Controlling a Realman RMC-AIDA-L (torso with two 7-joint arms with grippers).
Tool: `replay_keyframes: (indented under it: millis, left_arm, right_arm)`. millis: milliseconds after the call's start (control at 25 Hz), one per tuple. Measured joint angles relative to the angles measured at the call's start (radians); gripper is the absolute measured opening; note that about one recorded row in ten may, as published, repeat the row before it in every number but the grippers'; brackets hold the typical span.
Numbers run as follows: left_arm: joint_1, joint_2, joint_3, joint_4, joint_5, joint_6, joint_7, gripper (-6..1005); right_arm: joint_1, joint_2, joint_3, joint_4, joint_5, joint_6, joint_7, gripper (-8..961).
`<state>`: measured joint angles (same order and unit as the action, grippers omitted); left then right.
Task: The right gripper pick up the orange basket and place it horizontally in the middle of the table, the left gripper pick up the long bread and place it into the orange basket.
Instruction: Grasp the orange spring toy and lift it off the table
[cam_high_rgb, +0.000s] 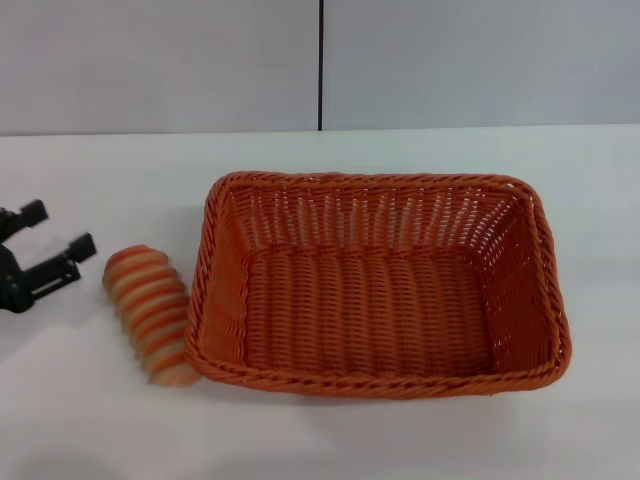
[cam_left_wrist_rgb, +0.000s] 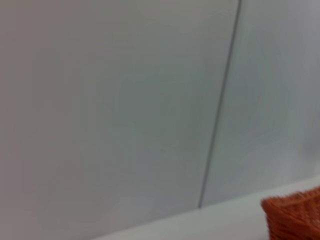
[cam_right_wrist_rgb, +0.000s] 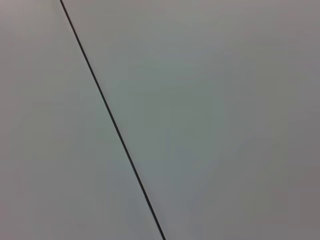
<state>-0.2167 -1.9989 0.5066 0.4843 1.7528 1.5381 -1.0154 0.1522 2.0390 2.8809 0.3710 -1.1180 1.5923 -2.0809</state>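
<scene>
Left gripper (cam_high_rgb: 58, 243) is sitting at the frame's left edge, jaws spread and holding nothing; long bread (cam_high_rgb: 149, 315) is lying centre-left, touching the orange basket (cam_high_rgb: 375, 290), so pinching across its ridged middle looks best.

Bright, soft, even light from above. Faint shadows only, under the orange basket (cam_high_rgb: 380, 285) on the tabletop (cam_high_rgb: 90, 420). No glare. Blurry, fuzzy in the left wrist view.
</scene>
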Motion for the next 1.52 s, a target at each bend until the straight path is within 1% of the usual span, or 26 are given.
replay_keyframes:
  millis: [40, 80, 120, 200, 280, 400, 640, 800, 1080, 1520]
  left_arm:
    - [0.0, 0.0, 0.0, 0.0, 0.0, 0.0, 0.0, 826]
    - [-0.008, -0.006, 0.0, 0.002, 0.025, -0.006, -0.006, 826]
    - [-0.008, -0.006, 0.0, 0.002, 0.025, -0.006, -0.006, 826]
    - [-0.015, -0.016, 0.001, 0.003, 0.037, -0.018, -0.007, 825]
    - [-0.017, -0.019, 0.001, 0.003, 0.038, -0.024, -0.007, 824]
    - [-0.024, -0.031, 0.001, 0.003, 0.039, -0.078, -0.007, 822]
    - [-0.034, -0.038, 0.016, -0.004, 0.045, -0.127, -0.008, 820]
    - [-0.044, -0.047, 0.018, -0.005, 0.067, -0.15, -0.008, 818]
    - [-0.058, -0.055, 0.018, -0.012, 0.097, -0.173, -0.007, 815]
    - [-0.064, -0.055, 0.018, -0.03, 0.114, -0.204, -0.002, 810]
  right_arm:
    - [0.0, 0.0, 0.0, 0.0, 0.0, 0.0, 0.0, 494]
    - [0.003, 0.001, 0.0, -0.003, -0.006, 0.0, 0.0, 494]
    - [0.003, 0.001, 0.0, -0.003, -0.006, 0.0, 0.0, 494]
    - [0.005, 0.002, -0.001, -0.014, -0.012, -0.004, -0.006, 494]
    - [0.005, 0.002, -0.001, -0.019, -0.018, -0.006, -0.007, 494]
    - [0.004, 0.002, -0.002, -0.025, -0.024, -0.007, -0.008, 495]
    - [-0.003, 0.001, -0.002, -0.027, -0.024, -0.009, -0.009, 495]
    - [-0.005, 0.001, -0.002, -0.028, -0.035, -0.009, -0.009, 495]
    - [-0.004, 0.001, -0.002, -0.029, -0.037, -0.009, -0.009, 495]
    - [0.003, -0.001, -0.002, -0.044, -0.039, -0.01, -0.01, 494]
